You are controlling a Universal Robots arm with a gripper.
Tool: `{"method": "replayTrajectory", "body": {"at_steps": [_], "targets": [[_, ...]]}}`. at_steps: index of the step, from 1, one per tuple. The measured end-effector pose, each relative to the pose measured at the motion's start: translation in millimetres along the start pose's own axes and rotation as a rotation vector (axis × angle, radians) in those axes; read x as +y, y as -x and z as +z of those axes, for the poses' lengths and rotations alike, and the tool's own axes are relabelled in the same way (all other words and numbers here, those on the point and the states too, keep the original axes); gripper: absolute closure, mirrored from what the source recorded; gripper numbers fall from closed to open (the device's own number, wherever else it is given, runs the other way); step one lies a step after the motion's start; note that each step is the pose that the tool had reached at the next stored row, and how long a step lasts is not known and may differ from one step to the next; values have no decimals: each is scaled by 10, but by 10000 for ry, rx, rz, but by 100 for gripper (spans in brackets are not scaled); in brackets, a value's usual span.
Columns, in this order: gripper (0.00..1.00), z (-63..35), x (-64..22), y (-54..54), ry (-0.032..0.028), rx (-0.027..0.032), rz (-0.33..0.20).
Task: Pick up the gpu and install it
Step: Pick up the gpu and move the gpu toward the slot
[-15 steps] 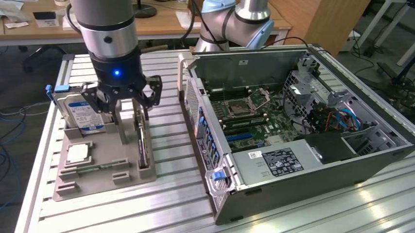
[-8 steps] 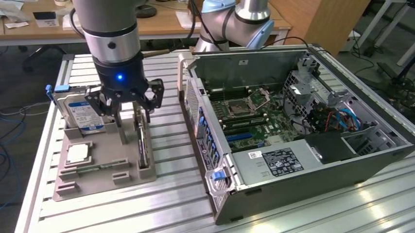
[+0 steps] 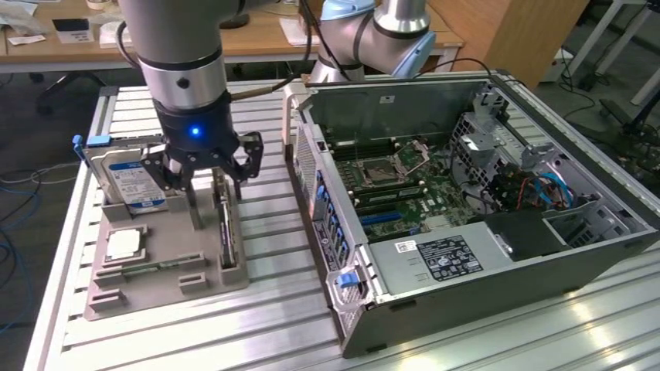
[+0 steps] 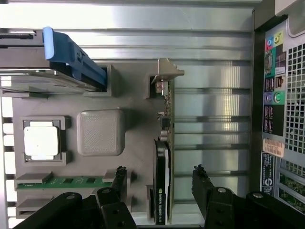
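The gpu (image 3: 225,226) stands on edge in a slot of the grey holder (image 3: 154,287), at the exterior view's left. In the wrist view the gpu (image 4: 163,162) is a thin dark card with a silvery end bracket at its far end. My gripper (image 3: 212,179) hangs just above the card, open, with one black finger on each side and nothing held. In the wrist view the gripper (image 4: 159,175) straddles the card, and the fingertips (image 4: 200,174) stand clear of it.
The holder (image 4: 138,119) also carries a silver hard drive (image 3: 129,182) with a blue label, a square processor chip (image 4: 42,142) and a memory stick (image 4: 62,181). The open computer case (image 3: 464,201) lies at the exterior view's right on the slatted metal table (image 3: 268,328). A second arm (image 3: 372,31) stands behind.
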State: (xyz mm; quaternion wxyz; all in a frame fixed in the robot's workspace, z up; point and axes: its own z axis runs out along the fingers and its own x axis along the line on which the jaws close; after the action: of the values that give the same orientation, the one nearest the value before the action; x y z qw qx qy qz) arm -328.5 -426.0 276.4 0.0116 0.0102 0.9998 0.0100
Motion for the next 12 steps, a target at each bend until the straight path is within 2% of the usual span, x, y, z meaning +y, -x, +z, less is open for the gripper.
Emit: {"method": "replayTrajectory", "body": {"at_steps": [12], "targets": [[34,196,-11,-2,0,-2,-29]]}}
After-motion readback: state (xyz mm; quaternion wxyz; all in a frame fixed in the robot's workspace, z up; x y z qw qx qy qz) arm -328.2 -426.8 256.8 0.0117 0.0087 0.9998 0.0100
